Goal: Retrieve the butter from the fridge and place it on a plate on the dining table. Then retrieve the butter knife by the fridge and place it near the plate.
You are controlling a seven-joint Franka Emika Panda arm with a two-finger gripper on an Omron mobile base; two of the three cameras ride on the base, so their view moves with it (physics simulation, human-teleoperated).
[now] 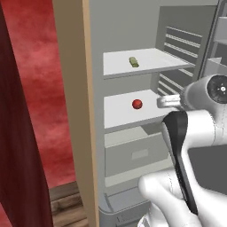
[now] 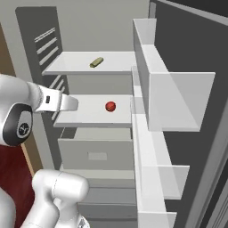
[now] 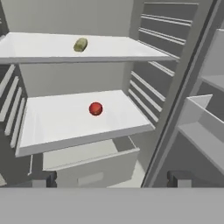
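The fridge [image 1: 95,26] stands open with its shelves showing. The butter [image 1: 134,61] [image 2: 96,62] [image 3: 80,44], a small yellow-green stick, lies on the upper white shelf. My gripper [image 3: 111,179] is open and holds nothing, its two dark fingertips [image 3: 41,178] spread wide. It hangs in front of the fridge's mouth at about the height of the lower shelf, below the butter and well short of it. The plate, the dining table and the butter knife are out of view.
A small red ball [image 1: 137,104] [image 2: 110,106] [image 3: 96,108] rests on the lower shelf, with a grey drawer [image 1: 137,155] beneath. The open door's bins [image 2: 178,98] jut out on the right. A tan cabinet panel [image 1: 73,111] and red wall [image 1: 40,66] bound the left.
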